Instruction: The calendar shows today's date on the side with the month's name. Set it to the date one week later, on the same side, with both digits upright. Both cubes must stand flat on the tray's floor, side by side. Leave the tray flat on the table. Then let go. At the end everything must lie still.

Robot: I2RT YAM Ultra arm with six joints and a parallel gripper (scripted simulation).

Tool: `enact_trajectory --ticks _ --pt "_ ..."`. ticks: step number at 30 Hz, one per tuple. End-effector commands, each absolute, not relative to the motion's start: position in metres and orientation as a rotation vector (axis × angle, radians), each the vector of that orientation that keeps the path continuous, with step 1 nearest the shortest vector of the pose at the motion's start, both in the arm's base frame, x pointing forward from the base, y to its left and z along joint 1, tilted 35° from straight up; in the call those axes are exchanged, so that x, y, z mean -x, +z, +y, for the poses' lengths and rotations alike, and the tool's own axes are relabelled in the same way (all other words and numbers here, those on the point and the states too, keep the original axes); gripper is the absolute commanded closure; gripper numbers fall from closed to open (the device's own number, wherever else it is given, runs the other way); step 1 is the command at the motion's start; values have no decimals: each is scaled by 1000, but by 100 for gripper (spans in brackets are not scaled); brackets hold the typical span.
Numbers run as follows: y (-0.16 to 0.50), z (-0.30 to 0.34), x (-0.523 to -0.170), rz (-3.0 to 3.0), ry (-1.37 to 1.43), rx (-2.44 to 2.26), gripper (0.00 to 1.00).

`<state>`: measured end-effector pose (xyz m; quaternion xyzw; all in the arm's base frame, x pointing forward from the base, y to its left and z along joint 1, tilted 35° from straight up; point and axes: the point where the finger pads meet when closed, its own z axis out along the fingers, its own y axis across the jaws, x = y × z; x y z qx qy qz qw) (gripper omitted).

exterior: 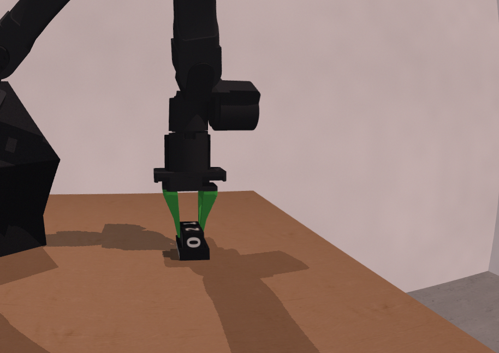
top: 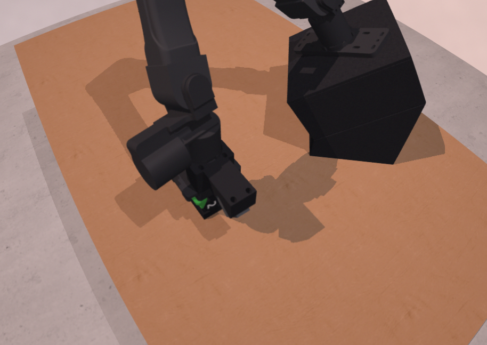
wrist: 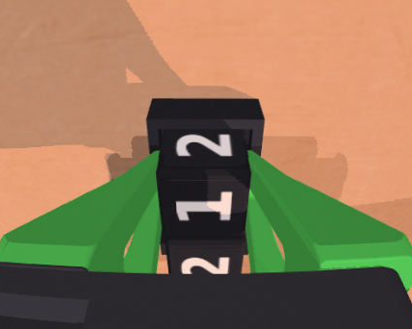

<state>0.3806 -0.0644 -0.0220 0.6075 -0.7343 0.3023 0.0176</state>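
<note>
Wooden table (exterior: 362,285), arm vertical (wrist down), jaws gripping cube (wrist: 205,205)

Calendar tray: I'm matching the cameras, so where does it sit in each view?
Top: calendar tray, lower left of centre, mostly under the wrist.
Exterior: lower left of centre, on the table.
Wrist: centre; far end wall shows.
Shared landmark: green fingers, shut on the cube topped 1.

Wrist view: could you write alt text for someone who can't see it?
Two green fingers of the tool press the sides of a black cube showing a white 1. It sits in a black tray on a brown table, between faces showing a 2 in front and behind.
</note>
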Motion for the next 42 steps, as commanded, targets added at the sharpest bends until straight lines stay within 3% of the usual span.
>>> enact_trajectory --ticks 1,35,42 --pt "-9 -61 -393 -2309 980 -1908 74" --pt "-8 -55 -388 -2303 962 -1914 74" --pt "27 -39 -377 -2304 982 -1904 74"
